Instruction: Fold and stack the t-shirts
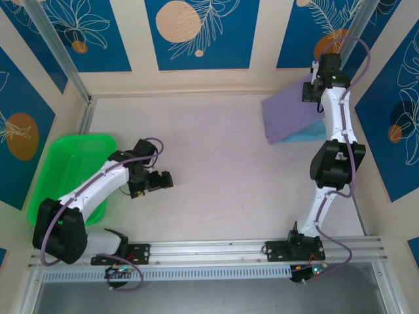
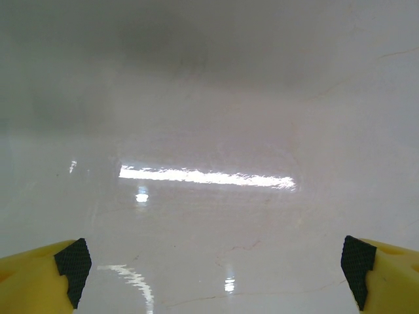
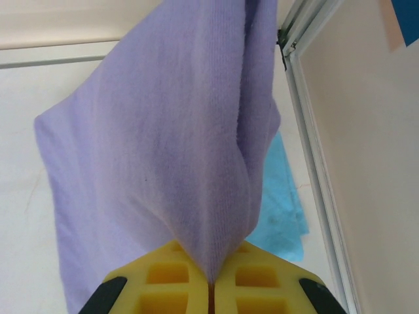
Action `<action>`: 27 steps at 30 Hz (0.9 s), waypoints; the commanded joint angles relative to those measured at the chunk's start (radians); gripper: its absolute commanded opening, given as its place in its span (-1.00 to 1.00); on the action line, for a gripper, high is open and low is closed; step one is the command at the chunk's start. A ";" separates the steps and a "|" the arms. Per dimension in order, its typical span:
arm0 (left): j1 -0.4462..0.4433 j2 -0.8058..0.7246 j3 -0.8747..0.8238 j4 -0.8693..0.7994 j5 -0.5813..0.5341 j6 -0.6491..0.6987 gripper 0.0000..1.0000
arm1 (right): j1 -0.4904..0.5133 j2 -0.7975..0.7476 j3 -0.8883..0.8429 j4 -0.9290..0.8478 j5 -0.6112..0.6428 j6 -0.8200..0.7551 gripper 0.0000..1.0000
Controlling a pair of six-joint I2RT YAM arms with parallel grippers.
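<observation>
Closest in, my left gripper [image 1: 159, 181] hangs over the bare table [image 1: 222, 150] with its jaws spread wide and empty; the green tray [image 1: 65, 139] sits just to its left. Farther out, in the back right corner, my right gripper [image 3: 211, 282] is pinched tight on a fold of the lavender cloth [image 3: 163, 144], which drapes away from the fingers. Under its right edge the sky-blue t-shirt [image 3: 278, 216] lies beside the wall rail [image 3: 314, 150].

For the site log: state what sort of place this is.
Likely a robot lab cell: two arms bolted to an aluminium rail, a walled-in white table, blue leaf-print panels around it.
</observation>
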 commanded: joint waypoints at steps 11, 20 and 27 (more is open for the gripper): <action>-0.003 -0.001 0.098 -0.169 -0.072 0.039 1.00 | -0.117 0.326 0.365 -0.147 0.177 0.364 0.99; -0.002 -0.011 0.310 -0.251 -0.159 -0.006 1.00 | -0.058 -0.118 -0.236 0.160 0.054 0.535 0.99; -0.008 -0.137 0.487 -0.083 -0.410 0.030 1.00 | 0.001 -0.549 -0.774 0.618 -0.232 0.634 0.99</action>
